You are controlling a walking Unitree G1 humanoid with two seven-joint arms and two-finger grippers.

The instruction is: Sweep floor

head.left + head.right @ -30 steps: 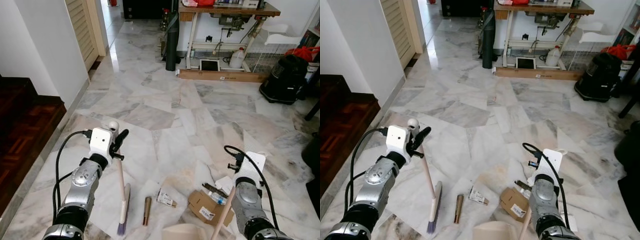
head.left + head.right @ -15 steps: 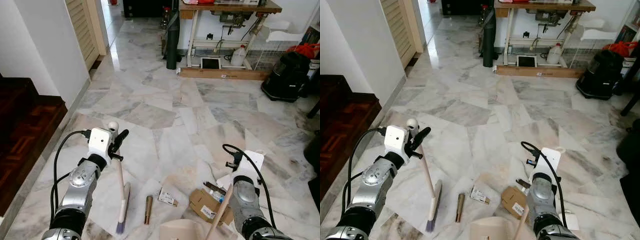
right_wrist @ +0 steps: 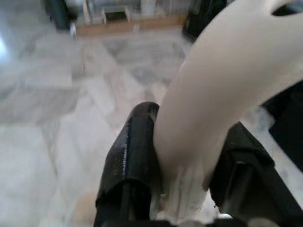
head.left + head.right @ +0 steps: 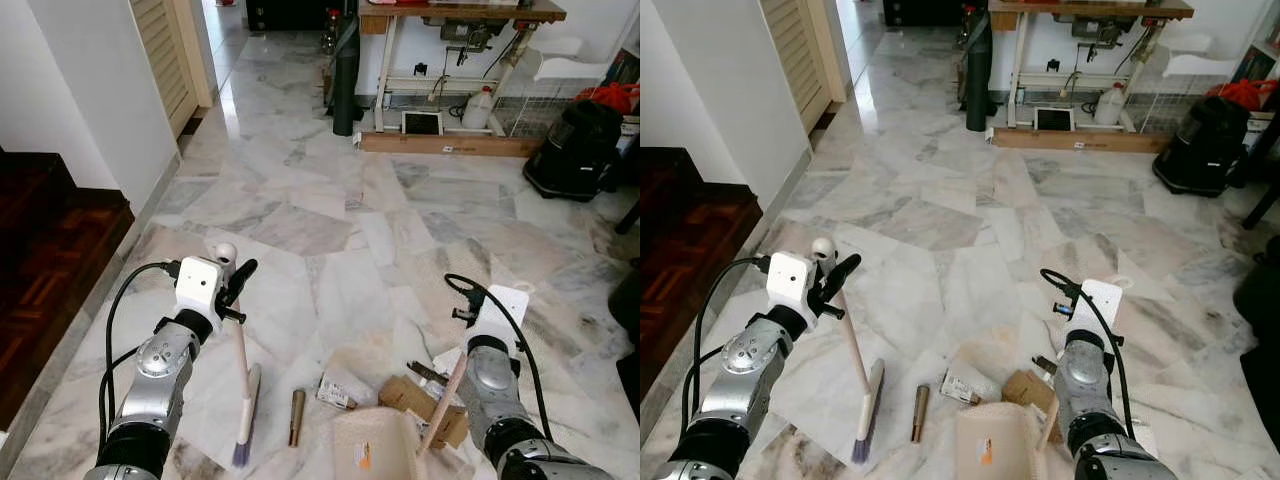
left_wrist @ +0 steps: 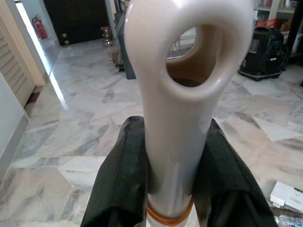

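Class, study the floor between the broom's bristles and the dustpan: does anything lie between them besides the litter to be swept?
Nothing but litter. Between the broom, held by the left gripper, and the dustpan, held by the right gripper, lie a brown tube and a small packet. The cardboard box sits beside the pan.

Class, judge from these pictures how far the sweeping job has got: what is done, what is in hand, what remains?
Done: both tools are gripped. The left gripper is shut on the broom handle, the right gripper on the dustpan handle.
In hand: the dustpan is being moved towards the litter.
Left: the cardboard box, brown tube and small packet lie unswept on the marble floor.
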